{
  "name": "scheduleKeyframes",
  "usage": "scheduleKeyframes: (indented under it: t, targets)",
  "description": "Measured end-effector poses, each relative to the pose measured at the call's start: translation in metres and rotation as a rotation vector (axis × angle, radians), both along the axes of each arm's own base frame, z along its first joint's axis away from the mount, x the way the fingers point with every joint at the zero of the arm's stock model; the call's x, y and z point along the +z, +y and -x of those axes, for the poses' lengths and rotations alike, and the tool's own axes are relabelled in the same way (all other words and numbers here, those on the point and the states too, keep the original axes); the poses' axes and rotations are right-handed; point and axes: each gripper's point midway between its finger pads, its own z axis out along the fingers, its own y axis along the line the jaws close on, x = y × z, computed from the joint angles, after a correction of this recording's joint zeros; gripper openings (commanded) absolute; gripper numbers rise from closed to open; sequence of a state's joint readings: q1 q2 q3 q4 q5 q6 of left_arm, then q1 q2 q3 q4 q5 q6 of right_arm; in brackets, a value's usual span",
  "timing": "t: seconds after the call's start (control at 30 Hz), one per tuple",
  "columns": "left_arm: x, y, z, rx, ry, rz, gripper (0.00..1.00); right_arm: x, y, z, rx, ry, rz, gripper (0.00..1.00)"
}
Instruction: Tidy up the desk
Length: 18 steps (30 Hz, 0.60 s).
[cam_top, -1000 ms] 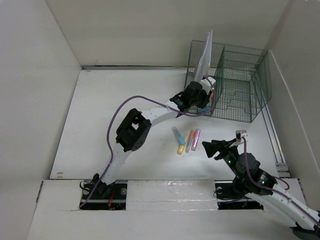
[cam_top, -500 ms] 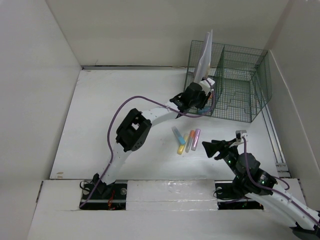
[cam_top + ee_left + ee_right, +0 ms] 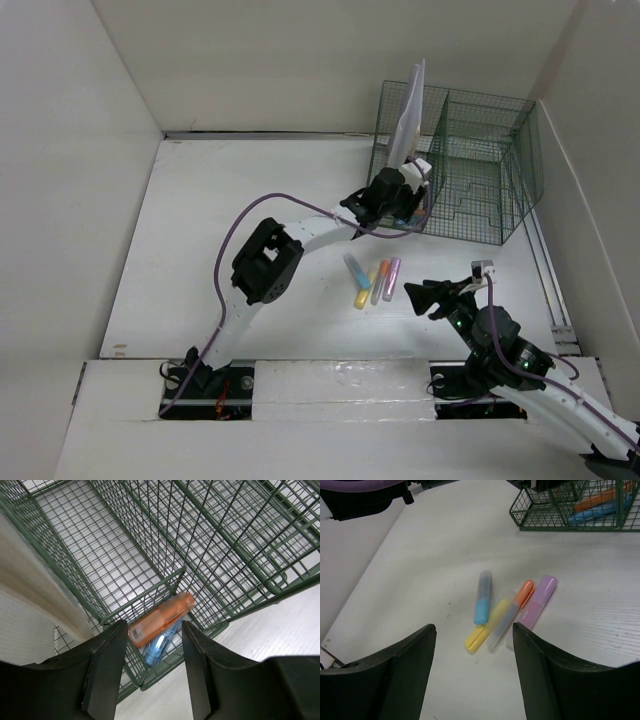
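Right gripper (image 3: 418, 298), jaws spread and empty, hovers just right of the highlighters (image 3: 372, 282) lying near-to-far on the desk (image 3: 200, 250).

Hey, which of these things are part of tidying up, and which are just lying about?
Job: desk, four loose markers, rack, two stored markers.
Just there: paper in the rack, surrounding walls.
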<state>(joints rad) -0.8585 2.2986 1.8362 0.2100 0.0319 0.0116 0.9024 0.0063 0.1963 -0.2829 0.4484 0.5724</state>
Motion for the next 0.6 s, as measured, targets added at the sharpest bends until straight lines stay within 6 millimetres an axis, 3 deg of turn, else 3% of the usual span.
scheduleKeyframes:
  t: [0.07, 0.17, 0.27, 0.33, 0.37, 0.47, 0.6]
  targets:
    - [0.001, 0.001, 0.001, 0.000, -0.001, 0.001, 0.44, 0.000, 0.000, 0.000, 0.000, 0.000, 0.000, 0.67]
    - [0.004, 0.004, 0.003, -0.001, 0.001, 0.001, 0.43, 0.000, 0.000, 0.000, 0.000, -0.001, 0.001, 0.57]
    - [0.011, 0.014, 0.013, -0.005, 0.010, 0.003, 0.41, 0.000, 0.000, 0.000, -0.002, -0.002, 0.001, 0.27]
    - [0.023, 0.022, 0.022, -0.011, 0.012, 0.018, 0.40, 0.001, -0.001, -0.001, -0.005, -0.004, 0.002, 0.17]
    - [0.035, 0.025, 0.026, -0.014, 0.004, 0.034, 0.40, 0.000, -0.001, -0.001, -0.007, -0.002, 0.003, 0.09]
    - [0.080, 0.031, 0.036, -0.032, -0.039, 0.104, 0.36, -0.005, 0.001, -0.003, -0.007, 0.013, 0.026, 0.00]
    - [0.160, 0.048, 0.059, -0.059, -0.127, 0.247, 0.19, -0.021, 0.007, -0.007, -0.005, 0.059, 0.093, 0.00]
